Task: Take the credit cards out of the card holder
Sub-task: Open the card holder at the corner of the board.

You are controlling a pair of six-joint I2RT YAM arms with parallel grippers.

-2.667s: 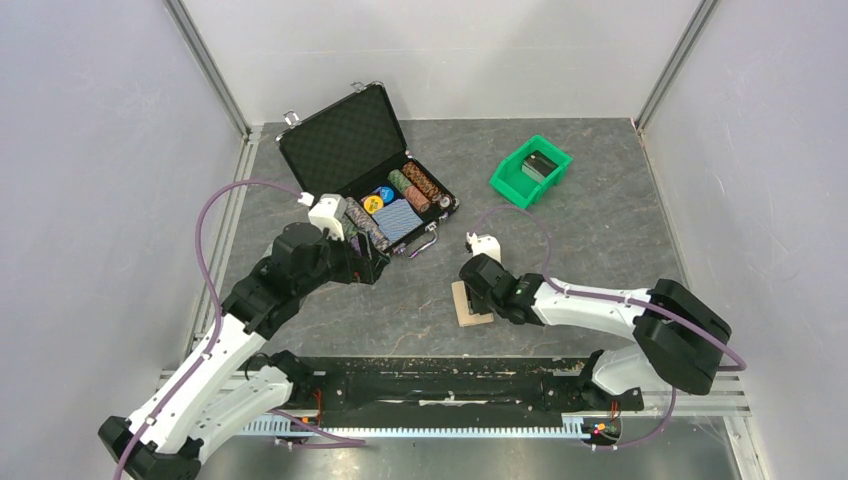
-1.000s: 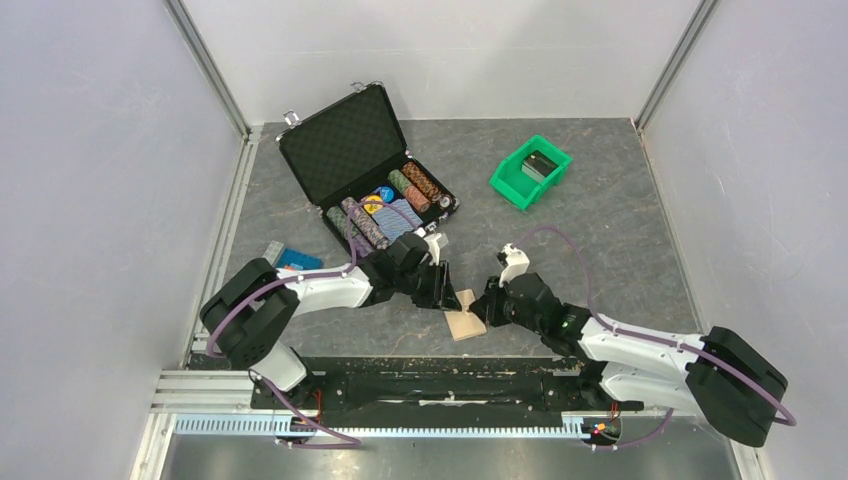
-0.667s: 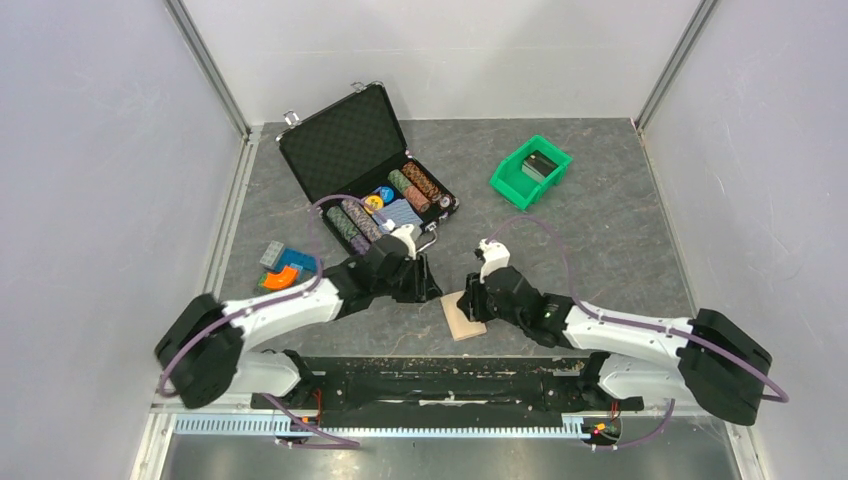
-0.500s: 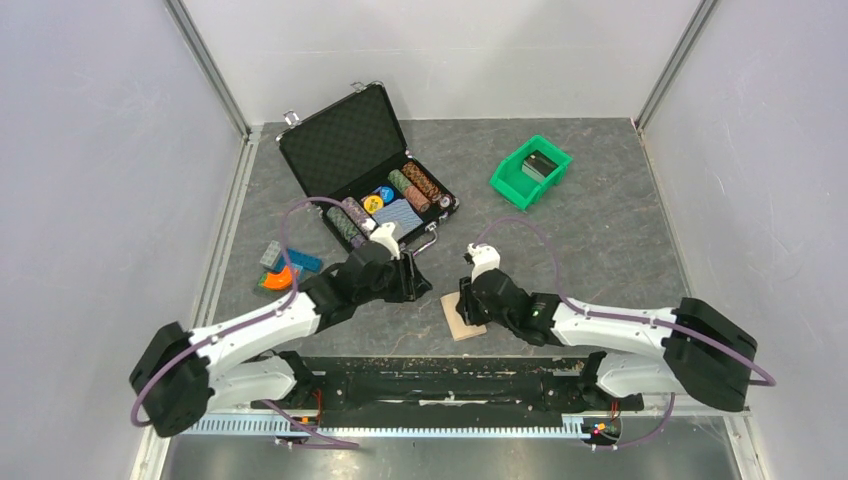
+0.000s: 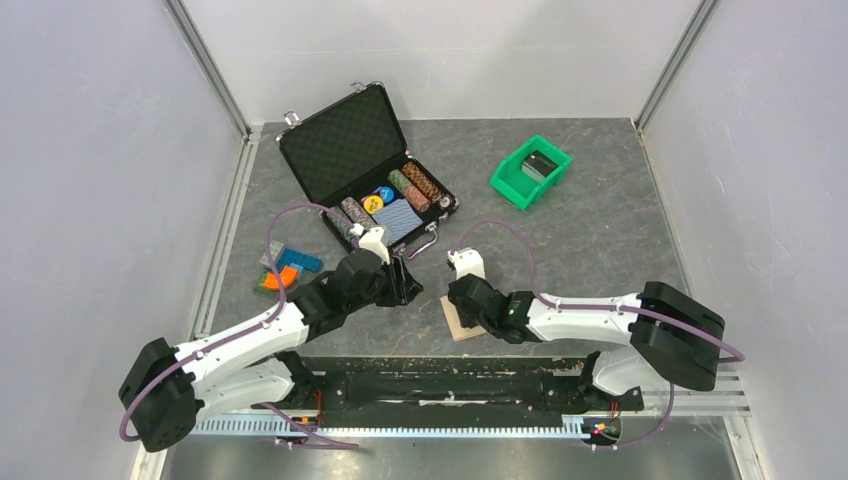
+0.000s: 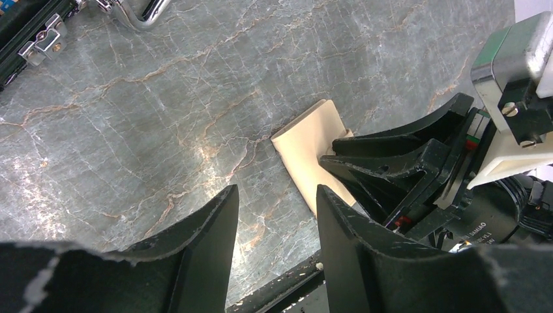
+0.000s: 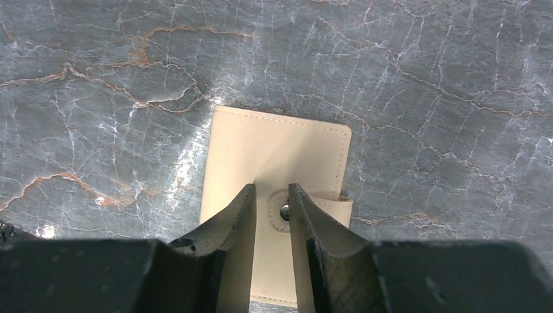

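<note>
Both arms have shifted left. The flat tan stitched card holder [image 7: 280,150] lies closed, its snap tab [image 7: 319,207] fastened, near the grey marbled table [image 7: 98,65]'s near edge. The right gripper [image 7: 272,189] straddles the tab, grip unclear; the left gripper [image 6: 277,195] hangs parted, empty.

Robotics lab enclosure, plain white walls [image 5: 90,150], aluminium framing [image 5: 208,68], marbled grey table [image 5: 600,240], mounting rail [image 5: 430,385].

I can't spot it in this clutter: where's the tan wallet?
The card holder lies closed near the front edge of the table in the top view, directly under the right gripper.
</note>
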